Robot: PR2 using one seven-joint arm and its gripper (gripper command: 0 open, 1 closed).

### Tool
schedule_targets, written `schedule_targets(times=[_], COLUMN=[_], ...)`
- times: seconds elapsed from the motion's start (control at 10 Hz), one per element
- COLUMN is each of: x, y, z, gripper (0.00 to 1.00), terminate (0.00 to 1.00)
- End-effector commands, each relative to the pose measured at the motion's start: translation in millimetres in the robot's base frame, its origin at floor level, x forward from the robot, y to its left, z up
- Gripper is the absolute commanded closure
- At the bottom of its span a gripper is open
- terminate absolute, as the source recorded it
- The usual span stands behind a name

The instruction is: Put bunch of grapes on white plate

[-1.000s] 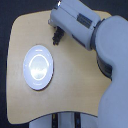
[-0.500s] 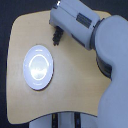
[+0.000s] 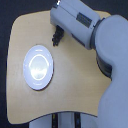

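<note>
You can't make out the bunch of grapes for certain; a dark shape sits at the gripper (image 3: pixel 56 37), toward the table's (image 3: pixel 75 95) far edge. Whether the jaws hold it is unclear. The white plate (image 3: pixel 38 67) lies apart, so a loose hold risks dropping short.

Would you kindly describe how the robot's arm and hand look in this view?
The arm is bulky, with smooth light grey-blue casing and a boxy forearm bearing a darker grey panel. The hand is small, dark and near black. No cables or markings can be made out in the blur.
</note>
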Motion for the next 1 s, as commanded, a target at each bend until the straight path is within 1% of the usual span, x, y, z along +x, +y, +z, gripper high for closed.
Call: schedule_targets(times=[0.0, 0.3, 0.6, 0.8, 0.9], x=[-4, -8, -6, -6, -8], y=[-3, -1, 19, 25, 25], z=[12, 36, 95, 124, 144], gripper=[1.00, 1.00, 1.00, 1.00, 1.00], terminate=[0.00, 0.00, 0.00, 0.00, 0.00])
